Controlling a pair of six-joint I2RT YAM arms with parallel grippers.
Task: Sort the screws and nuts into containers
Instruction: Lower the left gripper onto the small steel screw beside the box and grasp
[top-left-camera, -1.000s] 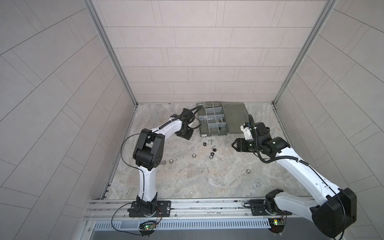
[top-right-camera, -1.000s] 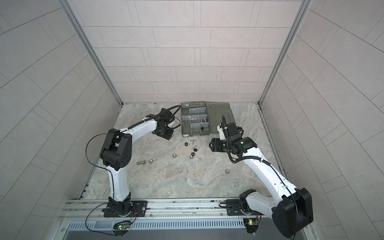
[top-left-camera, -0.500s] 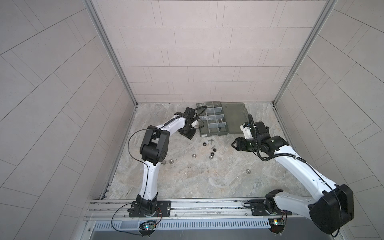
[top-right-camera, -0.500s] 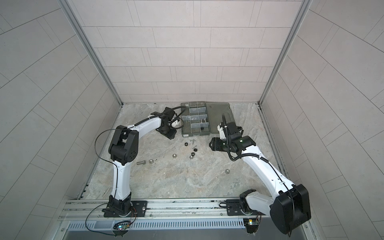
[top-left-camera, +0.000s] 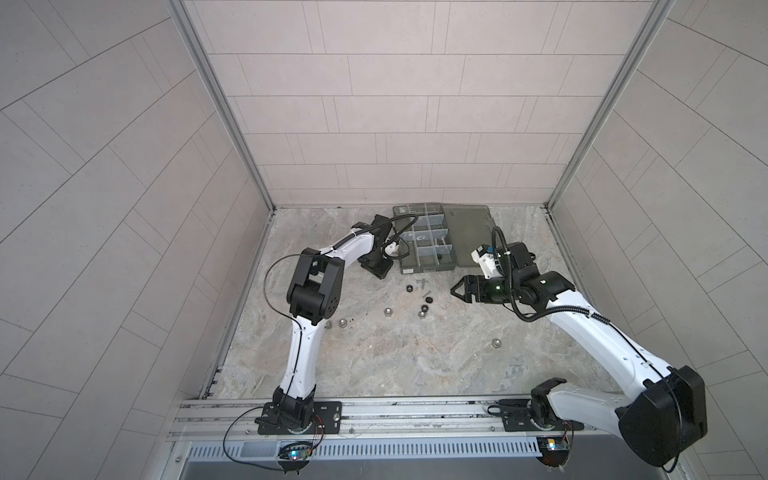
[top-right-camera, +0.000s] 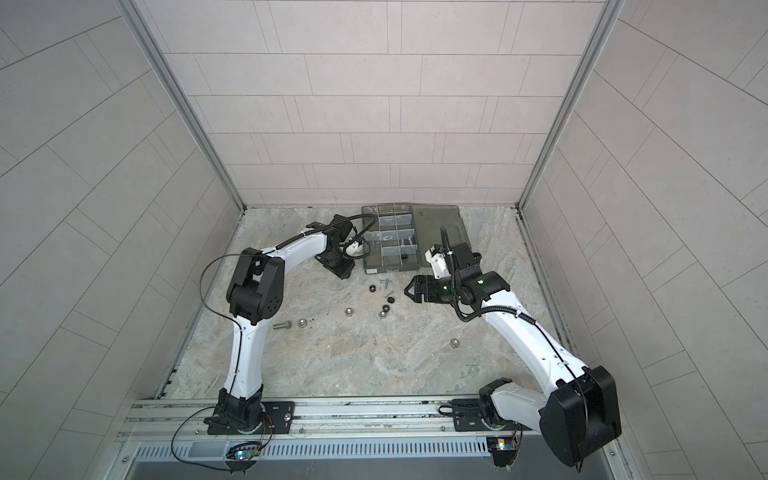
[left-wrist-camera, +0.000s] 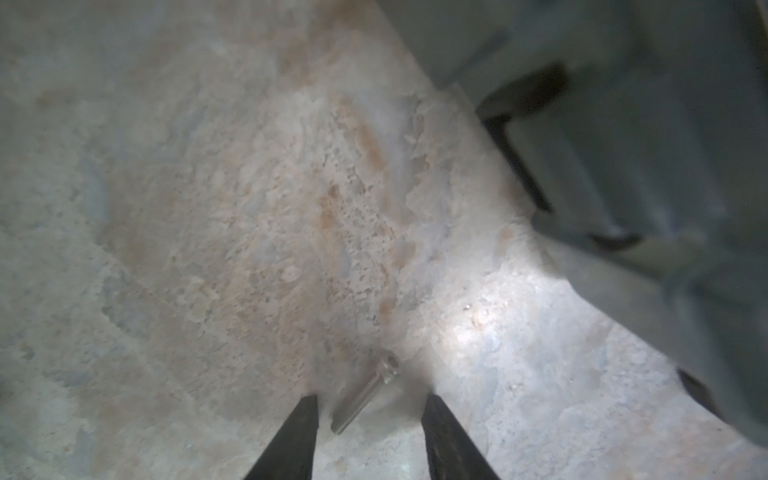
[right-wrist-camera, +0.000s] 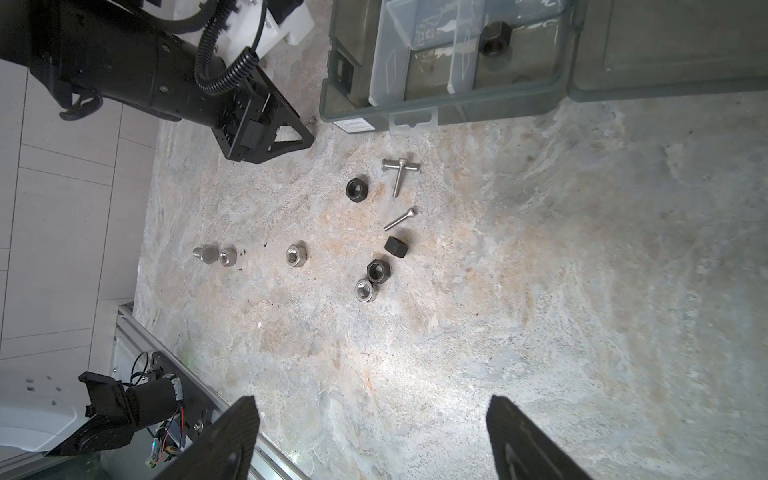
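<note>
Currently in hand: a thin screw is being bracketed by the left gripper for a pickup.
Left gripper state: fingers are standing apart, one on each side of the screw; nothing is being clamped yet.
Screw place: lying flat on the table between the fingertips, shaft askew to them; blurred.
Organizer box: sitting just beside this gripper.
Right gripper: jaws are spread wide, empty, over bare table.
Loose nuts and screws: lying ahead of the right fingertips, short of the box.
Sorted so far: one black nut is sitting in a compartment.
Next move, judged: the thin screw is needing to be pinched across its shaft, lifted, and carried over to a compartment; slippage is being risked.
</note>
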